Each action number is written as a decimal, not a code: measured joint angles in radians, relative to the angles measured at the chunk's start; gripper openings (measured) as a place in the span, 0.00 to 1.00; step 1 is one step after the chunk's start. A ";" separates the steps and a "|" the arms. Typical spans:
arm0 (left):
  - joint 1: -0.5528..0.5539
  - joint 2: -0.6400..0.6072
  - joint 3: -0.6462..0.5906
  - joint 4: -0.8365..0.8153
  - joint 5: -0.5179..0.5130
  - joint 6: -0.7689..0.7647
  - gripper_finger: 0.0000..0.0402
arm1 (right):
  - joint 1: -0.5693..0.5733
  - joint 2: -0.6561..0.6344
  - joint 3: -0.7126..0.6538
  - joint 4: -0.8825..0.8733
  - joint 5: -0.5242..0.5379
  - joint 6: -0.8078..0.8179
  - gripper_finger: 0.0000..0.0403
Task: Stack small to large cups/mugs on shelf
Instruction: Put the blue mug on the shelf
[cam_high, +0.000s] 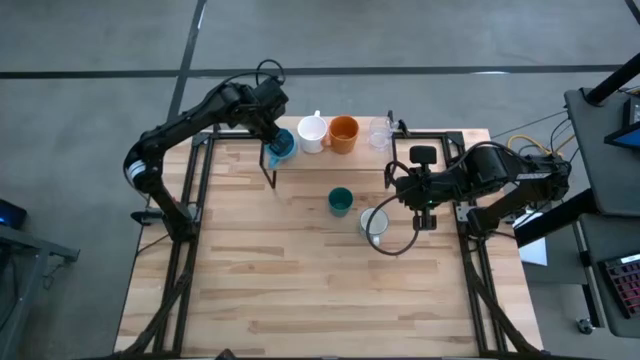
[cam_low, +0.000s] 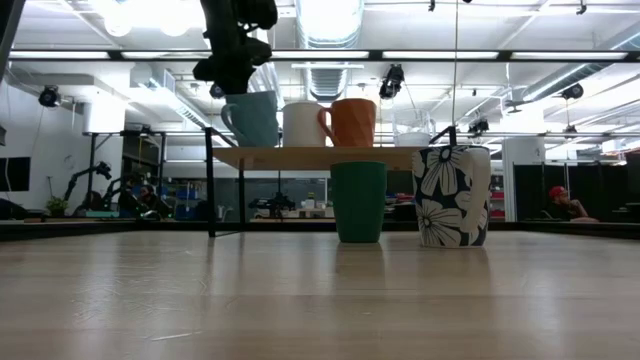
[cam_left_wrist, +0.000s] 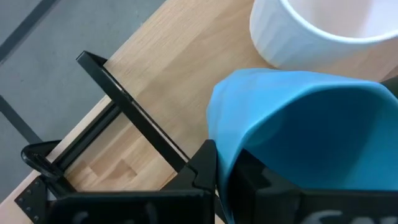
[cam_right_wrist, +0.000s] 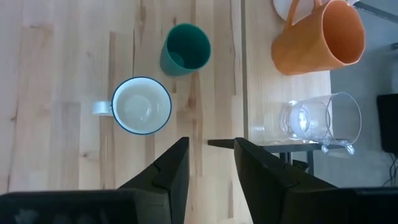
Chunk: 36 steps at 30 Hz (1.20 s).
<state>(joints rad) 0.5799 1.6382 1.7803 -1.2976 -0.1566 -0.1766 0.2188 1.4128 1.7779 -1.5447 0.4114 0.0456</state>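
My left pincer grips the light blue mug at the shelf end, beside the white mug. Right pincer hovers part-open near the teal cup on the bench; next I should release.

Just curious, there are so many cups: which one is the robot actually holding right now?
The light blue cup at the shelf's left end. The left gripper is shut on its rim; no gripper touches the others.

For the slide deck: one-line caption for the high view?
Left gripper sets light blue mug on shelf; right gripper waits open.
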 joint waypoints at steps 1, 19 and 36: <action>0.003 0.003 0.002 0.000 0.000 0.002 0.00 | 0.000 0.000 0.000 0.001 0.000 0.000 0.30; 0.019 0.024 -0.001 0.069 -0.004 0.057 0.08 | 0.007 0.000 0.000 0.015 -0.001 0.008 0.30; 0.021 0.020 -0.021 0.079 -0.022 0.110 0.09 | 0.021 0.000 0.000 0.021 -0.045 0.027 0.30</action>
<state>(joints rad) 0.6006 1.6578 1.7596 -1.2189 -0.1790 -0.0669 0.2401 1.4132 1.7779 -1.5240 0.3667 0.0723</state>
